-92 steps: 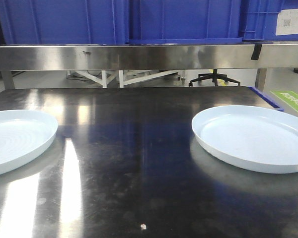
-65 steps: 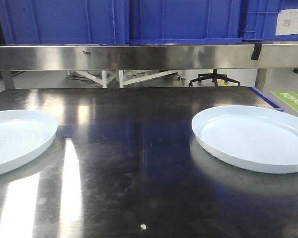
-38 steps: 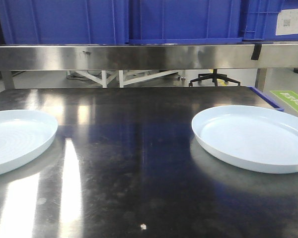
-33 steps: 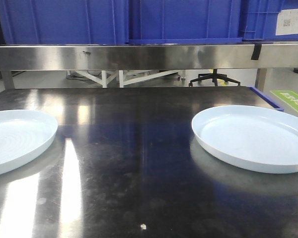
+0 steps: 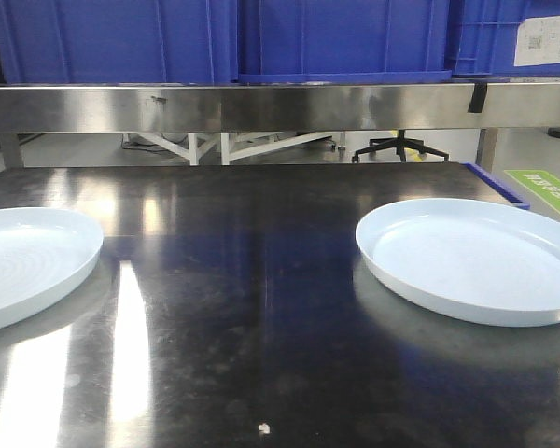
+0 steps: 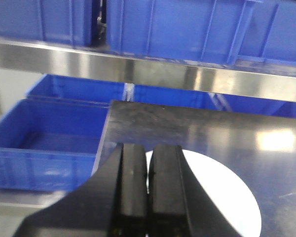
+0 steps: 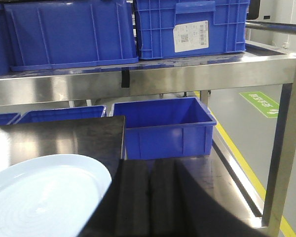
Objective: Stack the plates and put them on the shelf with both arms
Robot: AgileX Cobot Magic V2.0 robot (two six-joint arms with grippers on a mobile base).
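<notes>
bright, even indoor light. front view: tall white glare streaks on the dark surface (image 5: 131,364) at lower left. left wrist view is blurred throughout, right wrist view sharper; left gripper (image 6: 148,153) and right gripper (image 7: 149,165) read near-black at bottom.

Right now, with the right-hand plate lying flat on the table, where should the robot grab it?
The plate lies flat, so only its raised rim gives a lip to pinch. Probably take the right edge, coming from the right, where the right gripper sits beside it. Its jaws are shut and must open first.
</notes>
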